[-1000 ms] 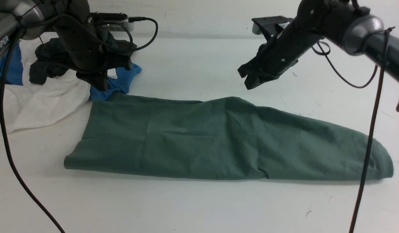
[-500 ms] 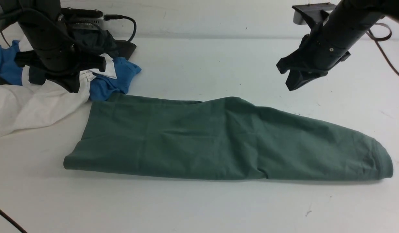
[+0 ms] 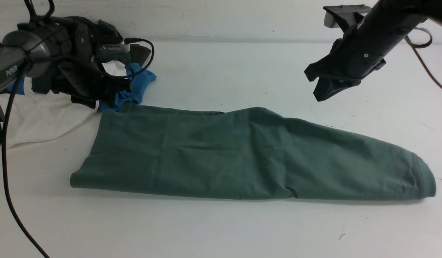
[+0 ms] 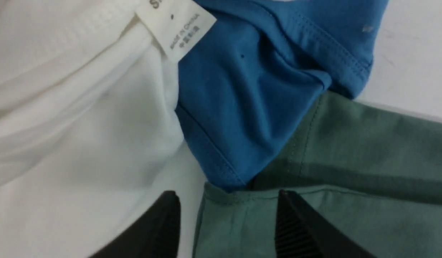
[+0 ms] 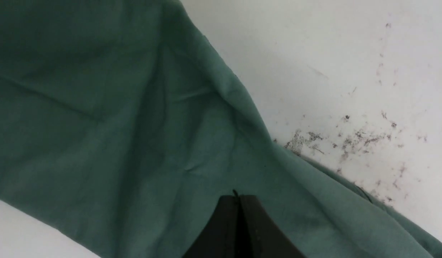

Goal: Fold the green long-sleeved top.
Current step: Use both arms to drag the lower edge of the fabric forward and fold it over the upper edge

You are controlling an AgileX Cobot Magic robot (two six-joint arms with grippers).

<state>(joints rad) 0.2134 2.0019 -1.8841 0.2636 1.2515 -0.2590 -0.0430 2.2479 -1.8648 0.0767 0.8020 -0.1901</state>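
The green long-sleeved top (image 3: 242,157) lies across the middle of the table (image 3: 221,229), doubled lengthwise into 1 long band that widens at my left and tapers to a rounded end at my right. I judge the next fold has to bring 1 end over the other, which is why my left gripper (image 4: 227,200) sits low at the far left corner: its jaws stand apart with the hemmed corner between them, nothing pinched yet. That corner is awkward, because the blue garment (image 4: 256,100) overlaps it and the white garment (image 4: 81,125) lies just beside it, so I want only green cloth between the pads when I close. My right gripper (image 3: 315,86) hangs above the table beyond the far edge of the tapered half, its jaws pressed together and holding nothing; from its wrist view the green edge lies below it, so I think it is placed to come down there
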